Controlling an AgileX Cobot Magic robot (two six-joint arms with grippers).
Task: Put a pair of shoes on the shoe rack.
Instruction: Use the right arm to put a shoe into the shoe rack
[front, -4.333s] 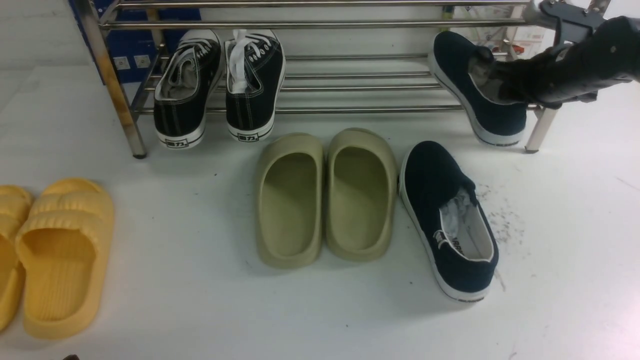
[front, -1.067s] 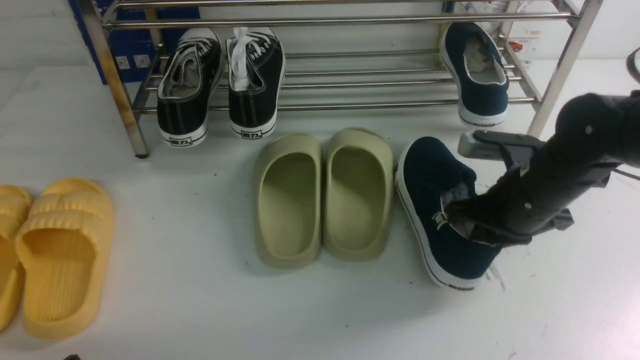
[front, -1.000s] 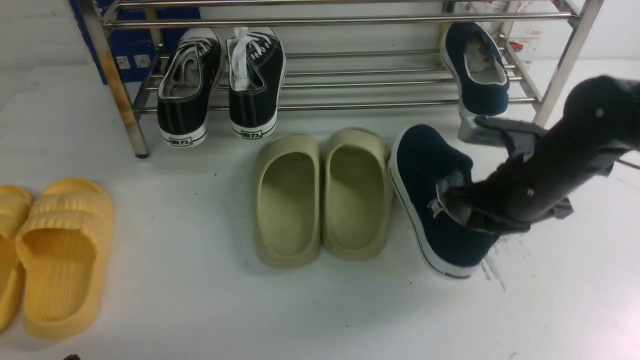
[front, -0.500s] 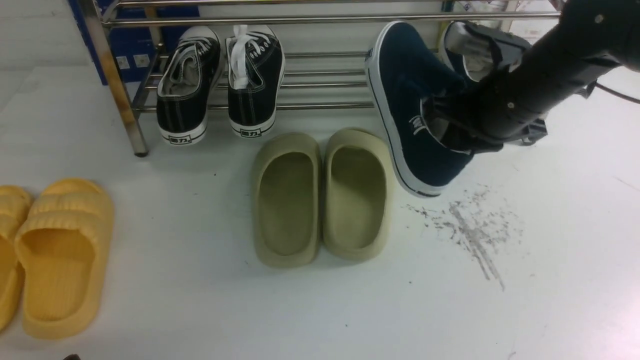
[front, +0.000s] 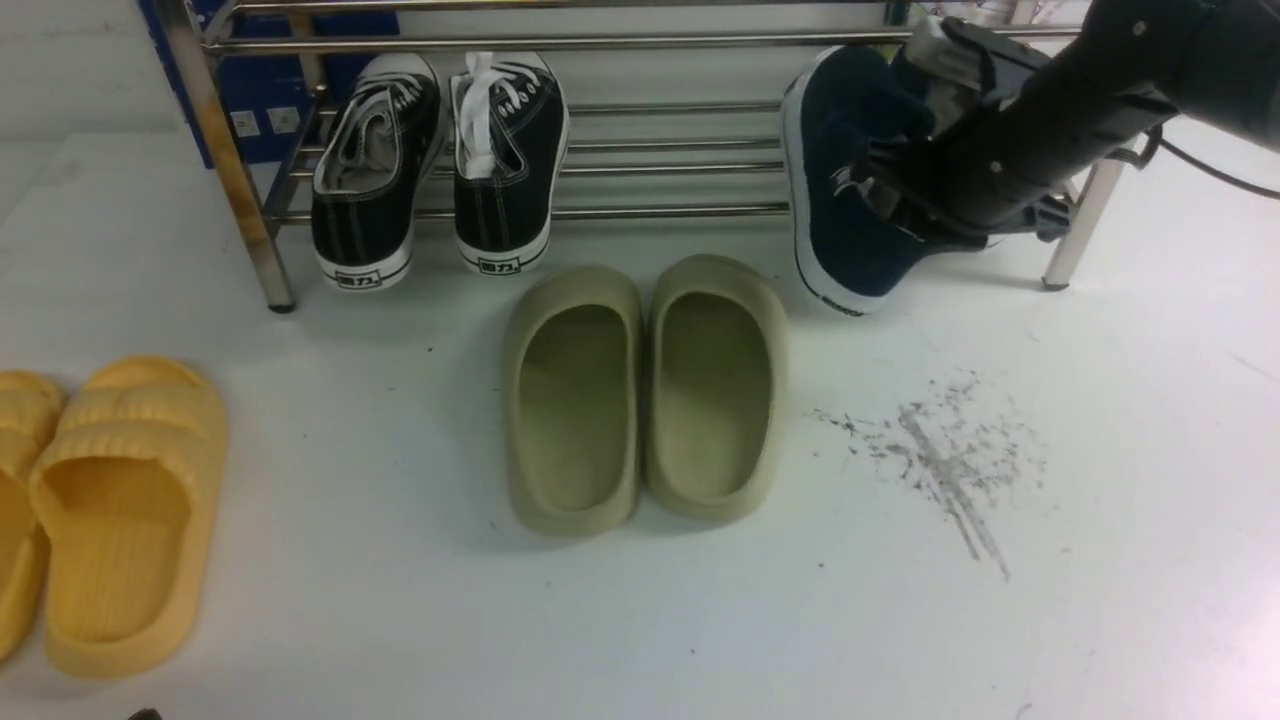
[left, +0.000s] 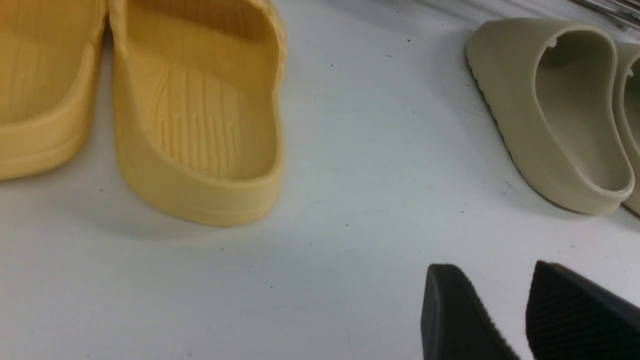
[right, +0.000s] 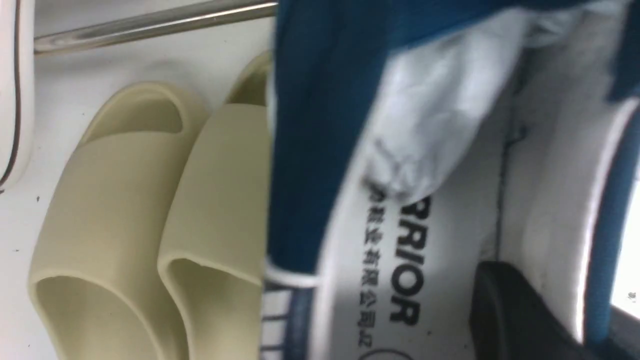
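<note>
White floor (front: 400, 620), matte, evenly lit, soft shadows. Grey scuff marks (front: 935, 450) on its right side. Blue panel (front: 262, 95) with small white labels far left, against a pale wall.

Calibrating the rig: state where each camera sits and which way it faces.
Front view: between the arms, facing forward at the shoe rack; right hand grips a navy shoe.
Left wrist view: on the left arm, facing yellow slippers; the open left hand shows.
Right wrist view: on the right arm, looking into the navy shoe; both fingers show.
Shared: all three show olive slippers.
</note>
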